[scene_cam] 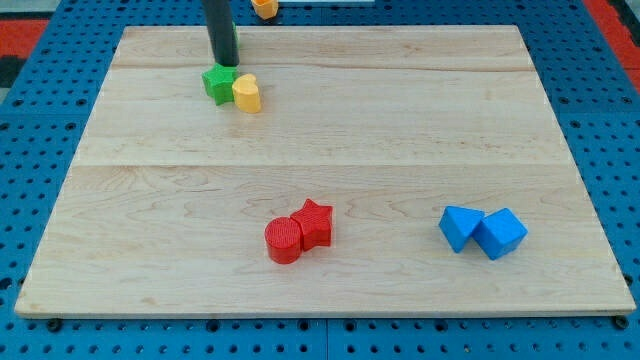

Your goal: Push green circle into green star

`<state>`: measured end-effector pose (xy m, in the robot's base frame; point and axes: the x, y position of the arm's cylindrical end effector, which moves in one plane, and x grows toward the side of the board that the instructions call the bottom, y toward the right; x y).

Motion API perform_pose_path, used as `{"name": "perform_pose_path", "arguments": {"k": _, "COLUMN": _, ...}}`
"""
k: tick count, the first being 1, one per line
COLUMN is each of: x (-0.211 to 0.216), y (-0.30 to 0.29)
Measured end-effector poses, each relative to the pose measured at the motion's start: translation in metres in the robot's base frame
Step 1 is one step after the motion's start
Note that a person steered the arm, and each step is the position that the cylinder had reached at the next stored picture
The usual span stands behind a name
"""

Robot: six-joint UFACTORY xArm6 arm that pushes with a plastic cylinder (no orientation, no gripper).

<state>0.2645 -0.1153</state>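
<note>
The green star (219,83) lies near the board's top left. A yellow block (247,93) touches its right side. My dark rod comes down from the view's top, and its tip (224,62) rests just above the green star, touching or nearly touching its upper edge. A thin sliver of green (240,46) shows at the rod's right edge. It may be the green circle, but the rod hides most of it.
A red circle (284,241) and a red star (314,222) touch each other at the bottom centre. Two blue blocks (459,227) (500,233) sit together at the bottom right. A yellow block (264,7) lies off the wooden board (400,120) at the top.
</note>
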Motion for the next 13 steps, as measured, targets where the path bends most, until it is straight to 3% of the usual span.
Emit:
{"name": "perform_pose_path", "arguments": {"k": 1, "x": 0.031, "y": 0.012}}
{"name": "perform_pose_path", "arguments": {"k": 3, "x": 0.085, "y": -0.069}}
{"name": "perform_pose_path", "arguments": {"k": 4, "x": 0.096, "y": -0.072}}
{"name": "perform_pose_path", "arguments": {"k": 5, "x": 0.034, "y": 0.013}}
{"name": "perform_pose_path", "arguments": {"k": 6, "x": 0.004, "y": 0.038}}
{"name": "perform_pose_path", "arguments": {"k": 8, "x": -0.041, "y": 0.047}}
{"name": "perform_pose_path", "arguments": {"k": 11, "x": -0.042, "y": 0.025}}
{"name": "perform_pose_path", "arguments": {"k": 13, "x": -0.072, "y": 0.029}}
